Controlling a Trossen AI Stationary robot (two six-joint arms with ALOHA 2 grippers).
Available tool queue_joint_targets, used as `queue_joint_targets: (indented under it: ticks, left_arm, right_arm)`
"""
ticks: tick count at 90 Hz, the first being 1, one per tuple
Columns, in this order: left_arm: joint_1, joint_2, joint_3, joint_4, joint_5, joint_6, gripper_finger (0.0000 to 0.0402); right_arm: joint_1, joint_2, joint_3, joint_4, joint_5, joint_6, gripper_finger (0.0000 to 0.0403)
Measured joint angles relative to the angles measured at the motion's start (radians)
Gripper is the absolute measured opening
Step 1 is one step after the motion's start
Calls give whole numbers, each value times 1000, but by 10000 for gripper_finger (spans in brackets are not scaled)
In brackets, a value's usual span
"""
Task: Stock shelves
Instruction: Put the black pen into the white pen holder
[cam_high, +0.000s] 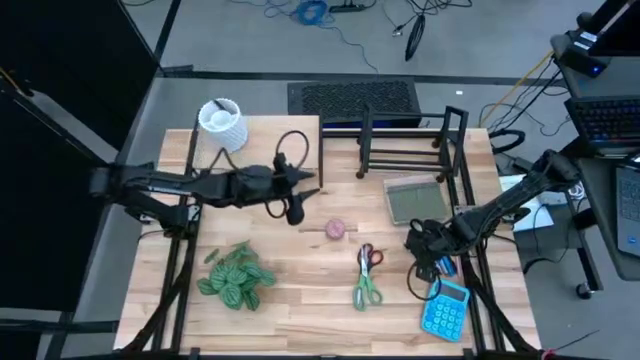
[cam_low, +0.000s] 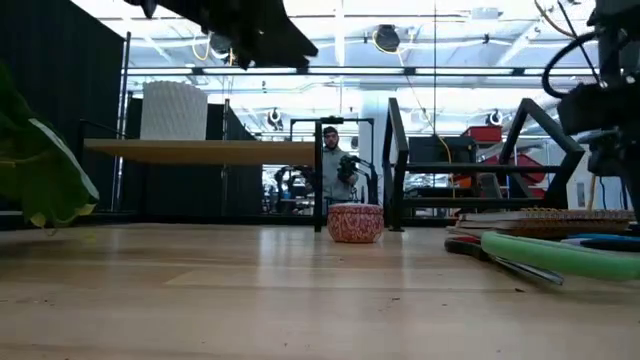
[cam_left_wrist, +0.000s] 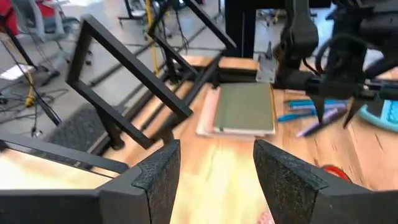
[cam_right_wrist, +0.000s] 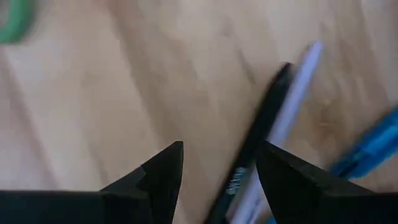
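Right gripper (cam_right_wrist: 217, 180) is hovering spread and empty over the pens (cam_right_wrist: 261, 134).
The pens are lying near the table's right edge, beside the calculator (cam_high: 445, 308): thin, light, smooth plastic, likely to roll, so you should pinch mid-barrel. The wooden shelf (cam_high: 255, 150) and wire rack (cam_high: 410, 140) are standing at the back. Left gripper (cam_left_wrist: 217, 180) is waiting parted, holding nothing, mid-table.
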Motion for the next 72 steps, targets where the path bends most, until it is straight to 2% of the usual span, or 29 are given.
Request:
queue_joint_targets:
  ticks: [24, 49, 72]
  left_arm:
    - [-5, 48, 0, 12, 0, -1, 190]
    - [-4, 51, 0, 10, 0, 0, 190]
    - [-5, 51, 0, 9, 0, -1, 190]
  right_arm:
    - [0, 0, -50, 65, 16, 18, 157]
    - [0, 0, -96, 82, 61, 113, 155]
    - [1, 2, -104, 90, 95, 123, 155]
